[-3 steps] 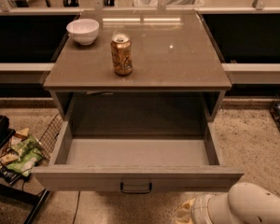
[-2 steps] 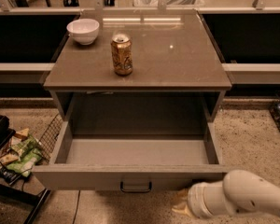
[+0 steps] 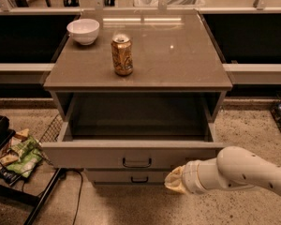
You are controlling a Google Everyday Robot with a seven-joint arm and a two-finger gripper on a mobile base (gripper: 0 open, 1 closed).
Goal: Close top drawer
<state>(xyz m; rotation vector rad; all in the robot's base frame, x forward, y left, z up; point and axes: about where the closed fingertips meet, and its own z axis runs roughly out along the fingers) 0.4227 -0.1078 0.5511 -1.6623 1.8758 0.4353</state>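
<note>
In the camera view, the top drawer [image 3: 103, 155] stands pulled out from under the bench [image 3: 178, 64]. Its deep grey box is open to sight and its flat front panel faces the camera, with a small black loop handle [image 3: 136, 163] at the middle. The claw [image 3: 174, 182] sits low at the right, just under the right end of that front panel and right of the handle. Its pale tan tip points left toward the narrower drawer front [image 3: 113, 176] below. Whether the tip touches either front cannot be told, but the claw is pressed together. The white arm [image 3: 243, 172] runs off to the lower right edge.

On the brown bench top a white bowl [image 3: 83, 31] stands at the back left corner. A gold drink can [image 3: 122, 55] stands upright near it, closer to the front and well apart from the bowl.

The floor [image 3: 253, 125] is speckled stone. At the left, snack bags [image 3: 21, 153] lie on a dark rack [image 3: 37, 200] beside the drawer. Behind the bench runs a long counter [image 3: 257, 71] with dark openings.
</note>
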